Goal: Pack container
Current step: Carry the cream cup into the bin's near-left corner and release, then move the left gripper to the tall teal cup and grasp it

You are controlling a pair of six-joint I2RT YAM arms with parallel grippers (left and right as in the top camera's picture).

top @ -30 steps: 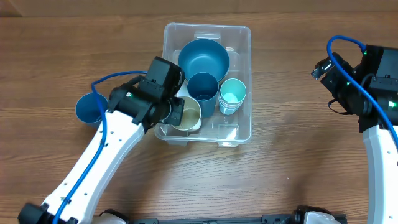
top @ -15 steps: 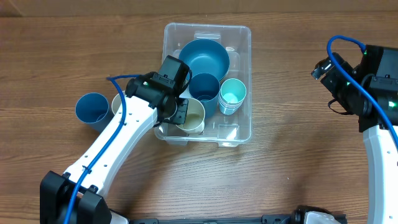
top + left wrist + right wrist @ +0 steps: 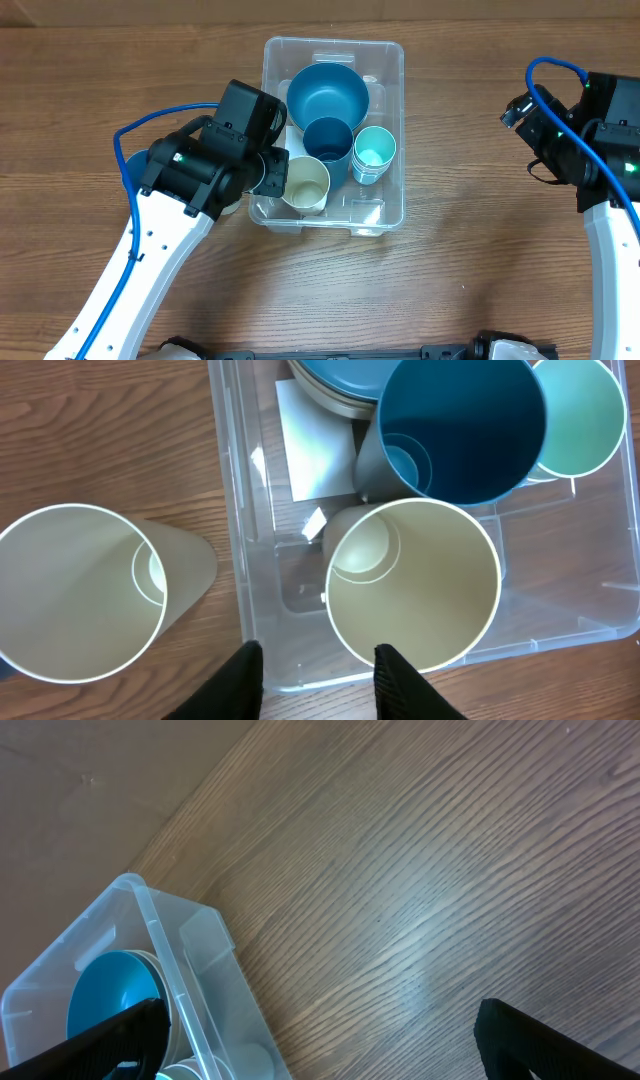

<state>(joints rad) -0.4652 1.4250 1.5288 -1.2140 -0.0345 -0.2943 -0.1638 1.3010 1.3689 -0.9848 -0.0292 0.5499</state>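
Note:
The clear container [image 3: 372, 210] stands mid-table and holds a blue bowl [image 3: 327, 92], a dark blue cup [image 3: 328, 145], a mint cup [image 3: 374, 152] and a cream cup [image 3: 305, 183]. My left gripper [image 3: 268, 175] is open and empty just left of the cream cup, over the container's left wall. The left wrist view shows that cream cup [image 3: 413, 585] inside the container [image 3: 228, 510], its white label [image 3: 315, 445], and my open fingers [image 3: 318, 682] apart from the cup. My right gripper [image 3: 320, 1040] is open and empty, far right of the container [image 3: 190, 950].
A second cream cup [image 3: 75, 590] stands on the table just left of the container, under my left arm in the overhead view. A blue cup [image 3: 133, 170] stands further left, mostly hidden by the arm. My right arm [image 3: 590, 150] is at the table's right edge.
My left gripper has let go of the cream cup, which now stands upright in the container, and has risen. The right arm has not moved.

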